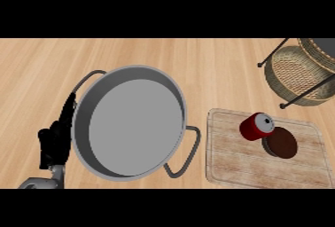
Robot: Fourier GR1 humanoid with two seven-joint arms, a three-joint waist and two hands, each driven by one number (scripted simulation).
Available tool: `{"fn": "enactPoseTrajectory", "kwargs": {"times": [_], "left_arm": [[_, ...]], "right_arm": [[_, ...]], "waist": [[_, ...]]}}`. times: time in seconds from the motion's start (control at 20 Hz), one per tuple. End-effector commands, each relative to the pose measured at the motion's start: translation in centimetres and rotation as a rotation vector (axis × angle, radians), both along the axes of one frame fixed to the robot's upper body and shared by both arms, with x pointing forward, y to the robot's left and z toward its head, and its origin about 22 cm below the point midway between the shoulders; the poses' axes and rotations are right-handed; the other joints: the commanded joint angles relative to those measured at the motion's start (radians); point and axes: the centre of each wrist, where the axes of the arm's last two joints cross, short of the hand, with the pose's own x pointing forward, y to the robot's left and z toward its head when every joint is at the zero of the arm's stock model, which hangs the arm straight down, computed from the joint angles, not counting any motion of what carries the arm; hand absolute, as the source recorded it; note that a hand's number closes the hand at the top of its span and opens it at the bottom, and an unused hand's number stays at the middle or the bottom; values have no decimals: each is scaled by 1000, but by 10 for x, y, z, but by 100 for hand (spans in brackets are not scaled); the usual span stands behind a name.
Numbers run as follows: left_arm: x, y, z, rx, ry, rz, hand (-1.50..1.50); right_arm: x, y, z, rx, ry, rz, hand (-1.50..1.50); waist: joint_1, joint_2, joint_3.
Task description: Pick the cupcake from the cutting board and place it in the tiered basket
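At lower left we see our left hand gripping the grey pan at its left rim. At lower right, the cupcake sits on the cutting board, touching a red can. The tiered basket stands upper right.

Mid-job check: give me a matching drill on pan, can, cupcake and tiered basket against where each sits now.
1 pan
2 can
3 cupcake
4 tiered basket

A red, upright on the cutting board
B upper right, off the board
C grey, left of the board
D dark brown, on the board

Pairs: 1-C, 2-A, 3-D, 4-B
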Motion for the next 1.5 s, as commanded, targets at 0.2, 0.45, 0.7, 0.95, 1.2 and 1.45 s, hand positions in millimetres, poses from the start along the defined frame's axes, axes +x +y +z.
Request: {"fn": "enactPoseTrajectory", "kwargs": {"times": [0.2,0.45,0.7,0.95,1.2,1.45], "left_arm": [[-14,-32,-29,-75,121,-100,0],[-12,-35,-30,-68,118,-99,0],[-10,-29,-24,-63,140,-90,0],[-14,-28,-37,-54,150,-50,0],[-18,-26,-36,-74,153,-49,0],[-28,-18,-46,-71,176,-27,0]], "right_arm": [[8,-3,8,85,207,-20,-150],[42,0,28,104,224,-13,-150],[89,7,38,99,259,16,-150],[118,17,36,172,410,50,-150],[155,29,37,206,437,57,-150],[169,31,44,216,472,90,-150]], "waist": [[20,12,-10],[16,1,-8],[15,-12,-5],[-8,-16,-4],[-23,-24,-2],[-51,-33,-2]]}}
